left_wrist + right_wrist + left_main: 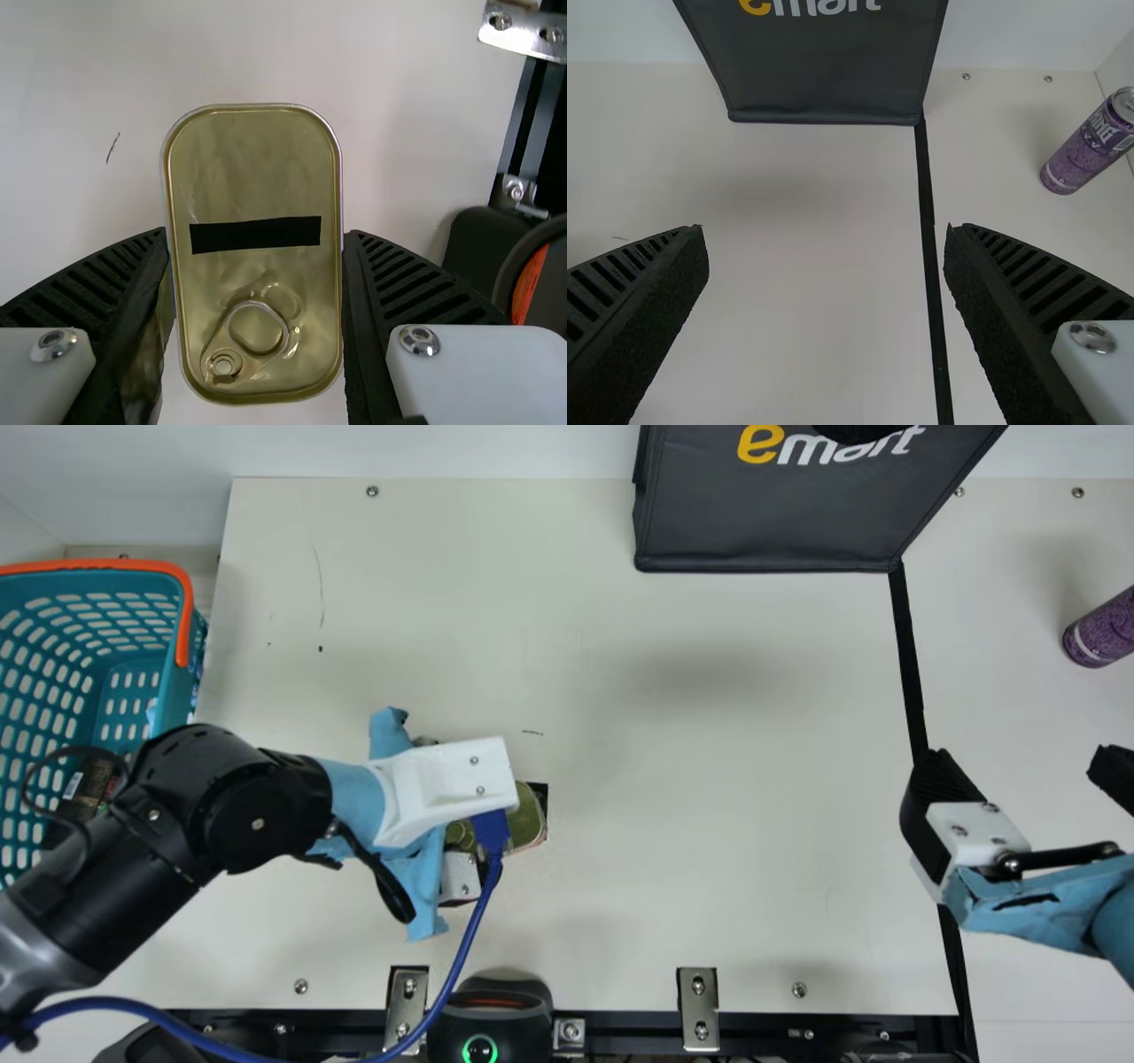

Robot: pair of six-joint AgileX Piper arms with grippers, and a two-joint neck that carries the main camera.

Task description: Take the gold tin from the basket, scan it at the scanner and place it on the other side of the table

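Note:
In the main view my left gripper [443, 784] is over the left-centre of the table, with part of the gold tin [529, 821] showing beside it. From the left wrist, the gripper [255, 235] has its ribbed fingers pressed to both long sides of the gold tin [257, 195]; the face with the pull ring and a black strip is toward the camera. The scanner [496, 1010], with a green ring lit, stands at the table's near edge. My right gripper [1019, 769] is open at the right; in its wrist view the gripper [824, 232] has nothing between its fingers.
A teal basket [177, 686] with an orange handle and a dark package [80, 793] in it stands at the far left. A dark bag [771, 522] is at the back, a purple can [1103, 631] at the right. A black strip [910, 664] crosses the table's right side.

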